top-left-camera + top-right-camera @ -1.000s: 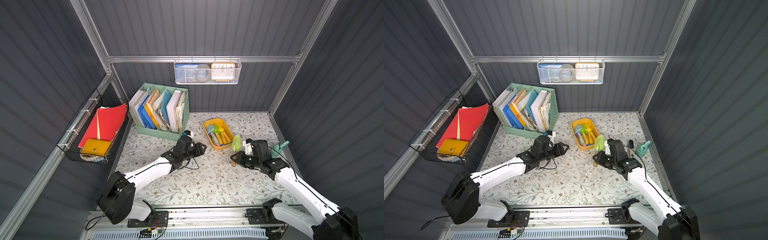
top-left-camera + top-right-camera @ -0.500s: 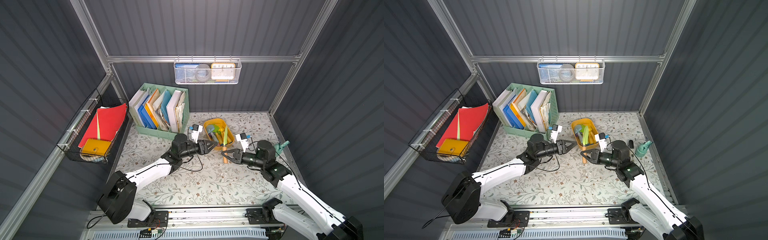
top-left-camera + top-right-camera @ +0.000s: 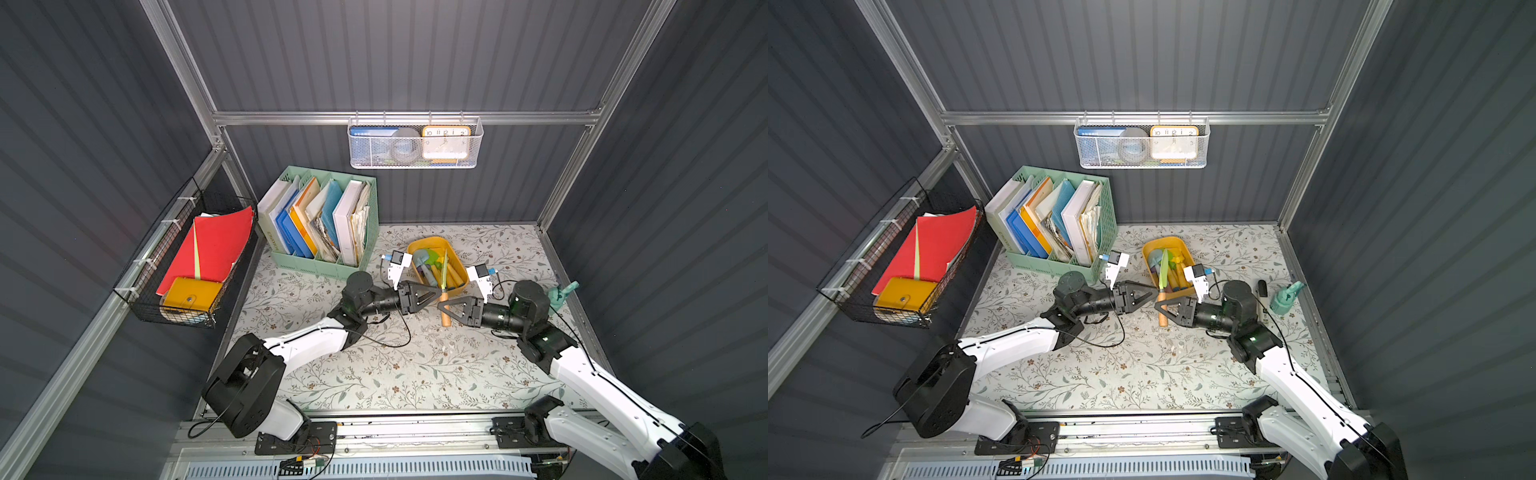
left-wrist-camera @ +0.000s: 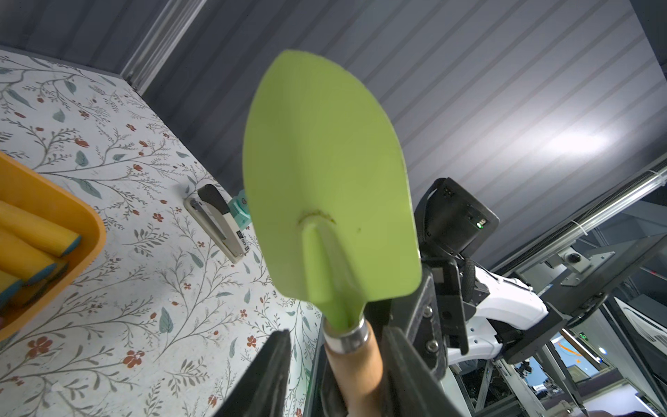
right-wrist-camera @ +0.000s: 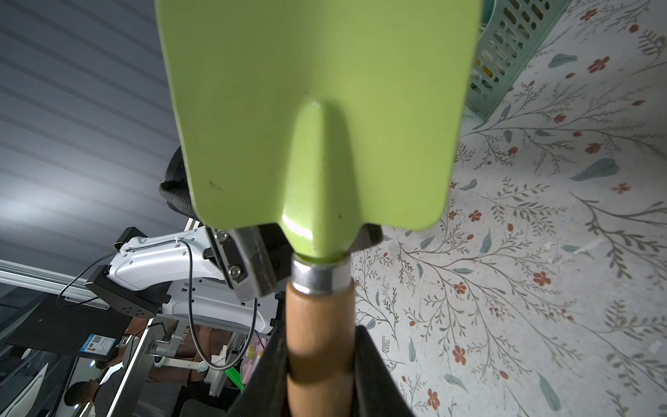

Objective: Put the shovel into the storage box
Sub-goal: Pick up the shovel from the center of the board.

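Just in front of the storage box (image 3: 430,241), 2 hands meet on the shovel (image 5: 317,144) above the floral tabletop (image 3: 374,365). The right hand (image 5: 319,364) is clamped on the wooden handle below the metal collar. The green blade is turned on edge over the box, and the handle reaches out past its near rim. The left hand (image 4: 335,368) straddles the same handle with its jaws parted, a gap showing on 1 side. Several yellow-handled tools (image 4: 29,234) lie inside the box. A mint-green file organiser (image 3: 320,266) stands near the box, on the side nearer the left arm.
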`<state>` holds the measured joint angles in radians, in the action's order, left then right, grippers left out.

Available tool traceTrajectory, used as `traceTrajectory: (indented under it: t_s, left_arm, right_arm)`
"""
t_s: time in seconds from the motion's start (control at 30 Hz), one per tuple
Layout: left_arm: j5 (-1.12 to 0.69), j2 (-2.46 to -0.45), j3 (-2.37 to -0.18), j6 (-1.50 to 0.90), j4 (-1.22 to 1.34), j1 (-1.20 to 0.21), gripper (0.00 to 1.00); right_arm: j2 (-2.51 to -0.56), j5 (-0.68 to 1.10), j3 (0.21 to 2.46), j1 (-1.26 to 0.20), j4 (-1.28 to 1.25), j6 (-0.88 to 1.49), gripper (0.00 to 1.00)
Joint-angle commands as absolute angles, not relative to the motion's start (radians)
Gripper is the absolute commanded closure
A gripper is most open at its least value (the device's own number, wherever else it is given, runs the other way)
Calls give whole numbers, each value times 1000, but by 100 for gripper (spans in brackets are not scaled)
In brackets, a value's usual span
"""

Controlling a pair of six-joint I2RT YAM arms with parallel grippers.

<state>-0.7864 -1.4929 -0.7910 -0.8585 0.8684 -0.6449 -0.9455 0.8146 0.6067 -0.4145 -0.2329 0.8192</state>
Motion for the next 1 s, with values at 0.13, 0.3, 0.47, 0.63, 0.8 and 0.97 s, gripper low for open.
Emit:
traceTrajectory:
  t_s: [0.13,0.3,0.47,0.63,0.8,0.97]
  left_arm:
    - [-845,-1529,-839,-868,927,-671,58]
    - [-861,-1547,-847,-884,958,-680,72]
    - [-874,-1557,-848,-898,969,-680,92]
    - [-833,-1549,-897,-836,809,-681,100]
    - [-761,-1553,-985,-743,581,-674,100]
    - [-643,-1591,-1085,-710,381,-645,100]
  right_arm:
    - [-971,863,600,-426,-331,846,85]
    - [-992,878,600,-435,-345,848,85]
    - [-1005,873,603,-440,-328,846,80]
    - [-997,769,630,-440,-166,771,61]
    - [-972,635,658,-436,23,692,53]
    - [-922,472,659,-411,182,653,52]
